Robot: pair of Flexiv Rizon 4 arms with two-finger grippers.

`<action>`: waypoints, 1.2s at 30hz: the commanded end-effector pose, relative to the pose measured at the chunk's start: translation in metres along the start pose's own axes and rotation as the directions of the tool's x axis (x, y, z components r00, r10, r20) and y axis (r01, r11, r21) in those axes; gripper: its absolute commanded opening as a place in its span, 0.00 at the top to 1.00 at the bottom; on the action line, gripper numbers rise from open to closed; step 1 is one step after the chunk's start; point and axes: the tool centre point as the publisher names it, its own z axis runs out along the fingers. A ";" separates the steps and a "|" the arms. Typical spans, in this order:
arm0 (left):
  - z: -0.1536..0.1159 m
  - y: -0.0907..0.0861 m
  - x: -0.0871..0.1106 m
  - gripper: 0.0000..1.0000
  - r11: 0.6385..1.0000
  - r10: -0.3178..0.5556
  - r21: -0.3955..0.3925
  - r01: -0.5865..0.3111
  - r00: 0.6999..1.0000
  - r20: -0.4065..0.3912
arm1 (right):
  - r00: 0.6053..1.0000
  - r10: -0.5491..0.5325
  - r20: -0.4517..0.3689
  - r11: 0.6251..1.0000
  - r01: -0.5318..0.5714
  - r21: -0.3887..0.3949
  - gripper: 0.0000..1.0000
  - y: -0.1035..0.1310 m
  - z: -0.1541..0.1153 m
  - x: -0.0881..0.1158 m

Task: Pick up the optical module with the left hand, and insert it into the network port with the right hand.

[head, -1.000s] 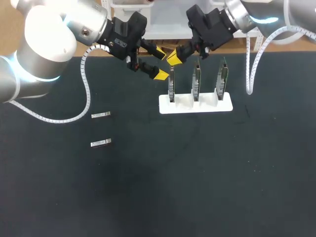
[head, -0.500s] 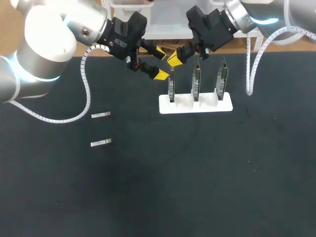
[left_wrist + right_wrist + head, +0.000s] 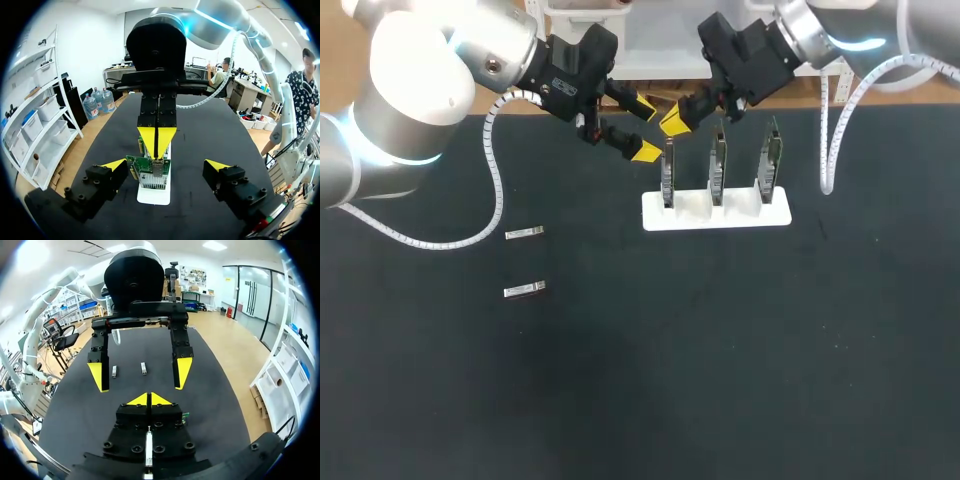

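Two small silver optical modules (image 3: 524,233) (image 3: 524,290) lie on the black table at the left; the right wrist view shows them (image 3: 114,371) (image 3: 143,368) far ahead. A white stand (image 3: 715,210) holds three upright circuit boards. My left gripper (image 3: 646,128) hangs open and empty beside the leftmost board (image 3: 667,172), its fingers (image 3: 115,164) both to the left of that board (image 3: 151,172). My right gripper (image 3: 675,118) is shut just above the same board, tips together (image 3: 156,140), and I see nothing in it. In its own view the right gripper (image 3: 149,399) faces the open left gripper (image 3: 140,374).
The two other boards (image 3: 718,165) (image 3: 770,160) stand right of the grippers on the stand. A white coiled cable (image 3: 495,190) hangs from the left arm over the table, and another (image 3: 832,130) from the right arm.
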 end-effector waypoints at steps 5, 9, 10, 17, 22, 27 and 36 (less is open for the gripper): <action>0.000 0.000 0.000 0.00 1.000 0.000 0.001 0.000 1.000 -0.001 | 1.000 0.004 0.025 1.000 -0.004 0.006 1.00 0.002 0.006 0.008; 0.000 0.000 0.000 0.00 1.000 0.000 0.001 0.000 1.000 -0.001 | 0.999 -0.002 0.046 1.000 0.001 0.009 1.00 0.002 0.000 0.001; 0.000 0.000 0.000 0.00 1.000 0.000 0.001 0.000 1.000 -0.001 | 0.999 -0.002 0.055 1.000 0.002 0.010 1.00 0.002 -0.001 -0.002; 0.000 0.000 0.000 0.00 1.000 0.000 0.001 0.000 1.000 -0.001 | 0.994 -0.008 0.111 1.000 0.006 0.024 1.00 0.001 -0.015 -0.018; 0.000 0.000 0.000 0.00 1.000 0.000 0.001 0.000 1.000 -0.001 | 0.989 -0.016 0.147 0.999 0.011 0.031 1.00 0.002 -0.028 -0.028; 0.000 0.000 0.000 0.00 1.000 0.000 0.001 0.000 1.000 -0.001 | 0.986 -0.002 0.167 1.000 -0.003 0.027 1.00 0.003 -0.053 -0.027; 0.000 0.000 0.000 0.00 1.000 0.000 0.001 0.000 1.000 -0.001 | 0.989 0.040 0.146 0.999 -0.042 0.013 1.00 0.010 -0.094 0.003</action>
